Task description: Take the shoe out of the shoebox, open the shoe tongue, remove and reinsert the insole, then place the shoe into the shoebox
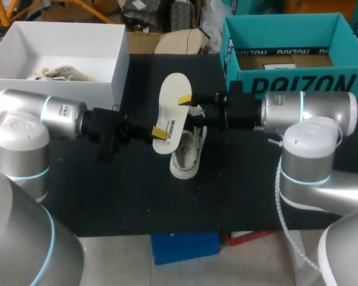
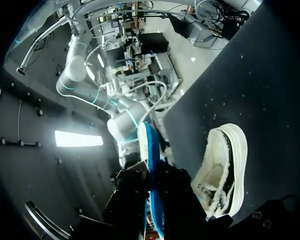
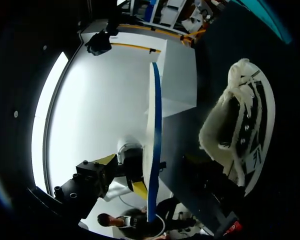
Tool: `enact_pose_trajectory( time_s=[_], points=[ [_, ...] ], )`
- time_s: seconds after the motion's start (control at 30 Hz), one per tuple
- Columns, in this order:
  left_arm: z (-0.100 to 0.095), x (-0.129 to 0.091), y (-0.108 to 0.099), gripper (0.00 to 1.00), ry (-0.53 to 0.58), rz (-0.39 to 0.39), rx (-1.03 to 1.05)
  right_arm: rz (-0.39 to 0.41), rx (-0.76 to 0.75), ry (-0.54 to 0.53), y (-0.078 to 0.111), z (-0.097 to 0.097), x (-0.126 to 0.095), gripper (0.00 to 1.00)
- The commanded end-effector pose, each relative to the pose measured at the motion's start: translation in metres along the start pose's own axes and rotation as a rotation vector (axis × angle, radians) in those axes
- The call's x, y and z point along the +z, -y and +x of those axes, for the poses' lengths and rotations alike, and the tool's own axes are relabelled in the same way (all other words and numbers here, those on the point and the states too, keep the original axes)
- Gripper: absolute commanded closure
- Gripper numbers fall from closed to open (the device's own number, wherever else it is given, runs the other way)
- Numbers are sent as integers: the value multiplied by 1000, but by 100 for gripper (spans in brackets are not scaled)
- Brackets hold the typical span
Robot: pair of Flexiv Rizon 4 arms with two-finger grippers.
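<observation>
The left claw (image 1: 159, 131) is being held clenched on the insole (image 1: 173, 113) at the end nearer the robot, with one yellow tip lying on the pale upper face. In the left wrist view the insole is being seen edge-on, pinched closely between the dark fingers. The right claw (image 1: 185, 100) is being held open around the same insole at its side edge, farther along its length, with a yellow tip over the top. Its own fingers can be made out in the right wrist view, spread wide on either side of the insole.

The insole is thus being carried by the left claw in the air, tilted, with a white face and a blue underside. Directly under it the shoe (image 1: 188, 154) is being left on the black desk (image 1: 107, 190), outside any box. It is white with dark markings, and its fleecy lining is being shown through the opening.

The white shoebox (image 1: 116, 65) is being seen at the far left of the desk, apart from the shoe, with crumpled paper (image 1: 59, 72) lying inside. A teal box (image 1: 286, 83) is being seen at the far right, behind the right arm.
</observation>
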State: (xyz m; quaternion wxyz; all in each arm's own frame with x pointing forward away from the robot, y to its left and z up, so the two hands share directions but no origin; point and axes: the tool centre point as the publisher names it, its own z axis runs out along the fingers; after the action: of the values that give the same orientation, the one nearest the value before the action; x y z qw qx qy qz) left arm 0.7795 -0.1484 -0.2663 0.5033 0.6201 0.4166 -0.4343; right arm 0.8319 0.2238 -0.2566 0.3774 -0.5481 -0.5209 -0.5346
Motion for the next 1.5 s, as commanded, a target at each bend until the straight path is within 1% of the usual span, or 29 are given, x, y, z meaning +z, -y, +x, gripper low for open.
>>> enact_pose_trajectory(
  time_s=[0.03,0.1,0.23,0.27,0.3,0.33,0.57,0.6,0.63,0.7,0.73,0.8,0.87,1.13,1.17,1.2,1.23,1.27,1.37,1.47,1.5],
  points=[
    [1,1,1,100,-2,-2,2,-3,1,0,-5,-2,9,30],
    [1,1,1,100,-2,-2,2,-6,2,2,-8,-4,11,37],
    [1,1,1,100,-2,-2,2,-5,5,7,-9,-7,15,44],
    [1,1,1,100,-2,-2,2,-4,6,8,-9,-7,15,48],
    [1,1,1,100,-2,-2,2,-4,6,9,-10,-7,16,49],
    [1,1,1,100,-2,-2,2,-3,7,10,-10,-7,16,47],
    [1,1,1,100,-2,-2,2,-5,4,19,-18,-7,13,51],
    [1,1,1,100,-2,-2,2,-5,3,20,-18,-6,13,53],
    [1,1,1,100,-2,-2,2,-5,1,21,-19,-6,12,58],
    [1,1,1,100,-2,-2,2,-7,1,23,-20,-7,11,60],
    [1,1,1,100,-2,-2,2,-7,1,25,-21,-7,11,64],
    [1,1,1,100,-2,-2,2,-6,-1,30,-22,-7,10,78],
    [1,1,1,100,-2,-2,2,-3,-1,37,-23,-7,9,100],
    [1,1,1,100,-2,-2,2,-3,-1,37,-23,-7,9,100],
    [-3,-2,0,100,-99,-12,-12,-3,-1,37,-23,-7,9,100],
    [-7,-4,0,100,-148,-18,1,-3,-1,37,-23,-7,9,100],
    [-17,-12,1,51,-254,-51,-17,-3,-1,37,-23,-7,9,100],
    [-23,-18,3,0,-325,-57,-21,-3,-1,37,-23,-7,9,100],
    [-37,-37,14,0,-552,-64,-63,-3,-1,37,-23,-7,9,100],
    [-47,-56,32,0,-799,-68,-146,-3,-1,37,-23,-7,9,100],
    [-52,-62,38,0,-866,-74,-172,-3,-1,37,-23,-7,9,100]
  ],
)
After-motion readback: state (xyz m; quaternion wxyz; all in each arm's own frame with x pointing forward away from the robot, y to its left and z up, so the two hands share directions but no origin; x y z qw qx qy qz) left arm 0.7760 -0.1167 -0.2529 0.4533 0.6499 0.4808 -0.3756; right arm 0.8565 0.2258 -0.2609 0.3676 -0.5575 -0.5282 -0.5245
